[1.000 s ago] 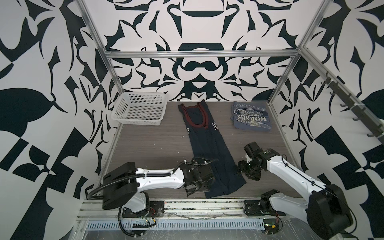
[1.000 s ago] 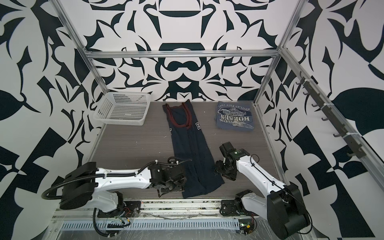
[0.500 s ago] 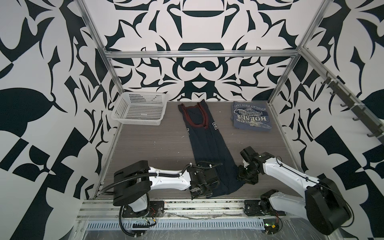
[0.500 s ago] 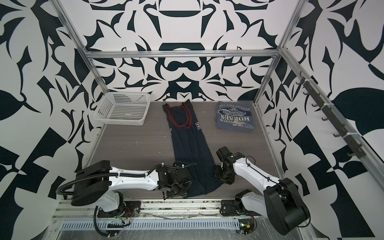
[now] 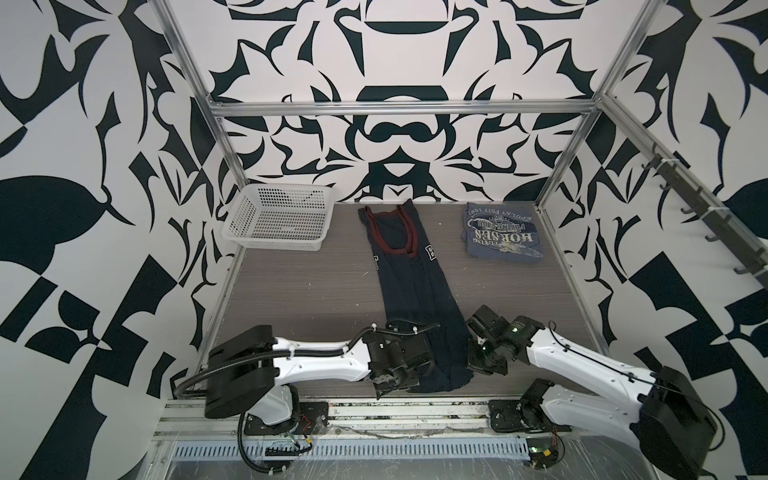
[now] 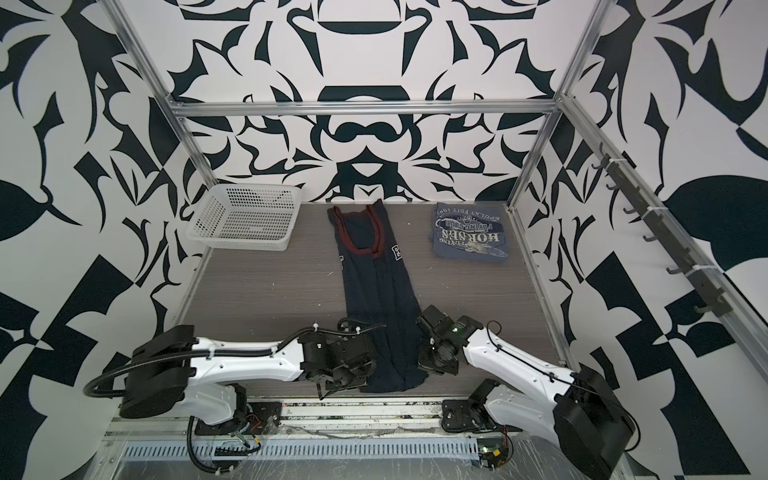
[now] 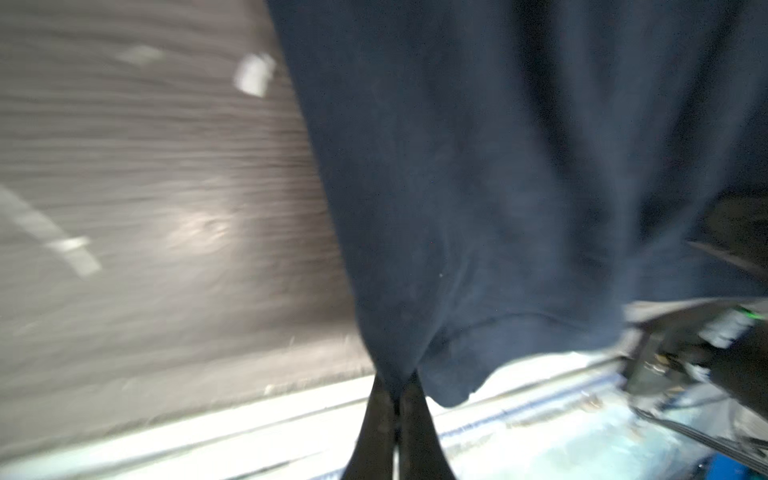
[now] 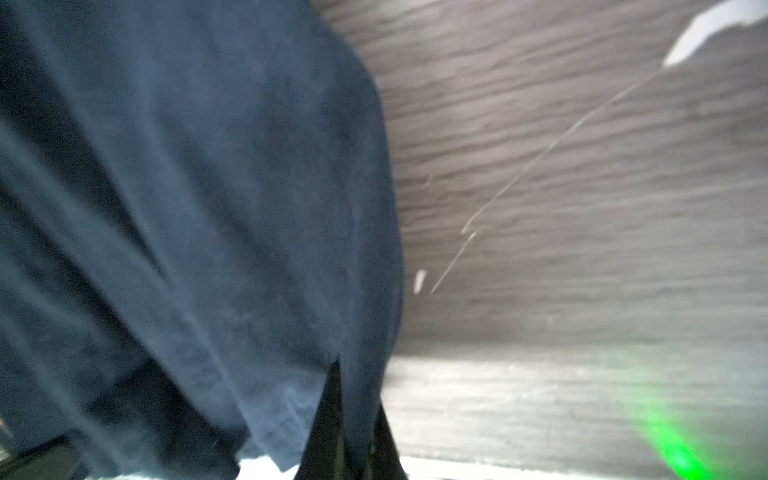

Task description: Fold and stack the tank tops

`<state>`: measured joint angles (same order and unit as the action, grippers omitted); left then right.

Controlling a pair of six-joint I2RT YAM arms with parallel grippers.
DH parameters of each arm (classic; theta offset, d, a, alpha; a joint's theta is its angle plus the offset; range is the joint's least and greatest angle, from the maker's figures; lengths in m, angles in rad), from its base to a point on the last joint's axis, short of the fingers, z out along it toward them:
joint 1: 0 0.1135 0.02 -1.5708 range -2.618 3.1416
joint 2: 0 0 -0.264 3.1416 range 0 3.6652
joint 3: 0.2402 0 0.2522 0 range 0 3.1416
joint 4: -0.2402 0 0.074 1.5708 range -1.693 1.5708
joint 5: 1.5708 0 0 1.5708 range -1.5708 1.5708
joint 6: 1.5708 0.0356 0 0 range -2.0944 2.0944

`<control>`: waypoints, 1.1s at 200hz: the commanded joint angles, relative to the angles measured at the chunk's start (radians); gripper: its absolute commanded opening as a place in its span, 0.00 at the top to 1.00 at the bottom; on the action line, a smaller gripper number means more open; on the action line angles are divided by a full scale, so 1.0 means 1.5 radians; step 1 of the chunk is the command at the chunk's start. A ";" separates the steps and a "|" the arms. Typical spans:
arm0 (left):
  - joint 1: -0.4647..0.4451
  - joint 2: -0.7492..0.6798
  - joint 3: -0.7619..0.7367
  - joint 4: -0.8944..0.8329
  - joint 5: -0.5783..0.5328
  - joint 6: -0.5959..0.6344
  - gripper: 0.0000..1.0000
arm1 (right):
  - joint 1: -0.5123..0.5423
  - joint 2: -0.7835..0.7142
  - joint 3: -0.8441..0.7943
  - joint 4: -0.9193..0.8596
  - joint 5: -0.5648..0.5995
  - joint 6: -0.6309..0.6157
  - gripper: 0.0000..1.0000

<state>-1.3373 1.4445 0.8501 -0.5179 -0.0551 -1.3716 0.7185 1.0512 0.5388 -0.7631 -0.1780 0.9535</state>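
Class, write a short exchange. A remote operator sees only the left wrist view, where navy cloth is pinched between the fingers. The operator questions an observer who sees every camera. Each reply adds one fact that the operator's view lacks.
Operator: Is the other arm gripping this cloth too?
Observer: Yes. The right gripper is shut on the opposite hem corner of the navy tank top.
Operator: Where is the second top?
Observer: The grey-blue tank top lies folded, print up, at the far right of the table.
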 commanded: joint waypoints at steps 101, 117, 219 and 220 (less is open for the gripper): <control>0.343 -0.035 0.190 -0.093 -0.013 0.259 0.98 | -0.148 0.254 0.456 0.019 -0.012 -0.170 1.00; 0.405 0.033 0.256 -0.085 0.002 0.306 0.98 | -0.172 0.334 0.530 0.031 -0.014 -0.196 1.00; 0.582 0.354 0.520 -0.030 0.073 0.414 0.99 | -0.243 0.725 0.928 0.004 -0.054 -0.253 1.00; 0.583 0.356 0.520 -0.028 0.073 0.414 0.98 | -0.243 0.727 0.931 0.003 -0.054 -0.253 1.00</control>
<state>-0.4904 1.9285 1.5784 -0.5800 0.0269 -0.7933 0.3645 2.1010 1.8156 -0.7292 -0.2359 0.6109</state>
